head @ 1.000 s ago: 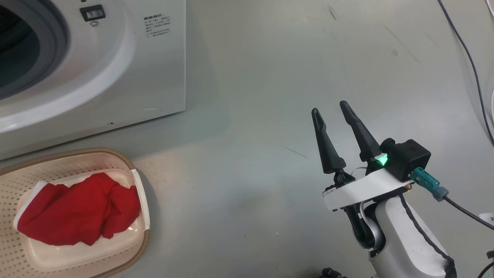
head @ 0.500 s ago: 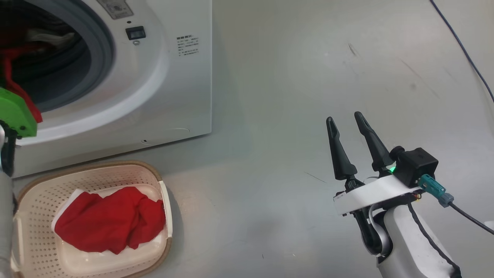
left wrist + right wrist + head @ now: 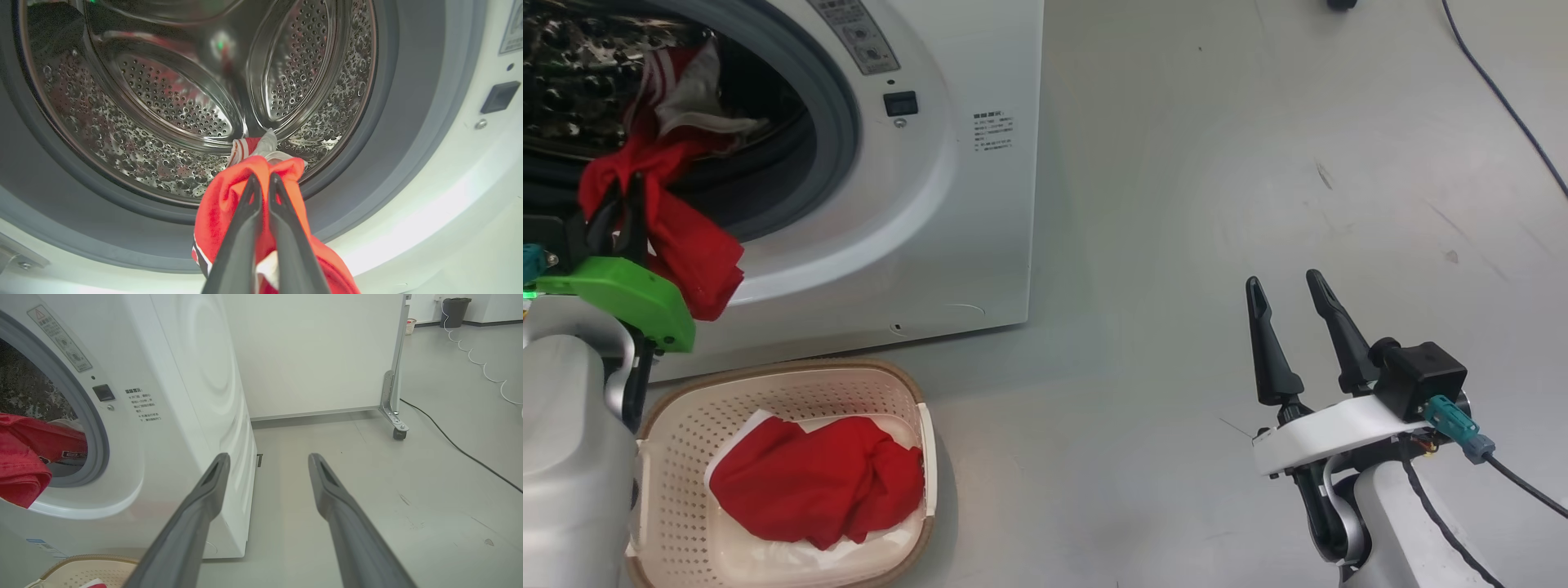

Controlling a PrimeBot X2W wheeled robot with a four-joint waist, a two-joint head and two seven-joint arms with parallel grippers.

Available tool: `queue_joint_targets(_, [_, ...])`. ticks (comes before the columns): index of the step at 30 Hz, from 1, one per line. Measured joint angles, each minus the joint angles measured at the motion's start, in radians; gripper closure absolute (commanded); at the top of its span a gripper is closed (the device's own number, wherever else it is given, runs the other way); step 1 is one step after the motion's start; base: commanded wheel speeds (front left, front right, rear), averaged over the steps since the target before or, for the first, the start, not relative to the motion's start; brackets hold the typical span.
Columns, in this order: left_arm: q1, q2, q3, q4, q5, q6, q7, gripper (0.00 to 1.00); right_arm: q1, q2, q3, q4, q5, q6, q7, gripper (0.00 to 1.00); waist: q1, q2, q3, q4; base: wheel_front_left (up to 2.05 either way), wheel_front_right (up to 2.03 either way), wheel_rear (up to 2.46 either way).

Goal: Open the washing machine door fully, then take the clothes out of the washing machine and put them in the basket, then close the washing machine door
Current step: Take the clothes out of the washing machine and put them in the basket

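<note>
The washing machine (image 3: pixel 980 212) stands at the upper left with its round opening uncovered; the washing machine door is out of view. My left gripper (image 3: pixel 625 204) is at the mouth of the drum (image 3: pixel 171 106), shut on a red garment (image 3: pixel 222 204) that hangs over the grey gasket (image 3: pixel 367 171). The same garment (image 3: pixel 20 465) drapes out of the opening in the right wrist view. Another red garment (image 3: pixel 817 482) lies in the cream basket (image 3: pixel 678 490) on the floor below the machine. My right gripper (image 3: pixel 1290 286) is open and holds nothing, well to the right over bare floor.
A dark cable (image 3: pixel 1503 106) runs along the floor at the far right. Behind the machine stands a white partition on a castor (image 3: pixel 398 433), with a dark bin (image 3: pixel 455 310) far off. The basket (image 3: pixel 81 567) sits close against the machine's front.
The head camera has turned, so machine and basket sit farther right in the picture. My left gripper with the red garment has come into view at the drum's mouth. The right gripper stays open.
</note>
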Motion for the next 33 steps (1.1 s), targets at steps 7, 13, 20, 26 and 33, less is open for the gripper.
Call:
queue_joint_targets(7, [0.042,-0.008,-0.009,-0.069,0.0,0.0,-0.003,1.0,0.011,-0.002,-0.011,0.001,-0.001,0.007,0.0,0.0,0.0,0.0,-0.039,0.037,0.0,0.0,0.0])
queue_joint_targets(13, [0.08,-0.014,-0.008,-0.178,-0.002,0.0,-0.003,1.0,0.042,-0.001,-0.015,0.004,-0.002,0.011,0.0,0.0,0.0,0.0,-0.071,0.07,0.0,0.0,0.0])
queue_joint_targets(20, [0.1,-0.018,0.044,-0.355,-0.018,-0.003,-0.003,1.0,0.043,-0.001,-0.015,0.004,-0.008,0.02,0.0,0.0,0.0,0.0,-0.092,0.094,0.0,0.0,0.0])
queue_joint_targets(26, [0.149,-0.017,0.043,-0.454,-0.002,-0.003,-0.003,1.0,0.048,-0.001,-0.017,0.004,-0.009,0.021,0.0,0.0,0.0,0.0,-0.097,0.103,0.0,0.0,0.0])
queue_joint_targets(33, [0.216,-0.021,0.033,-0.532,0.012,-0.003,-0.003,1.0,0.062,0.0,-0.028,0.004,-0.01,0.027,0.0,0.0,0.0,0.0,-0.107,0.118,0.0,0.0,0.0])
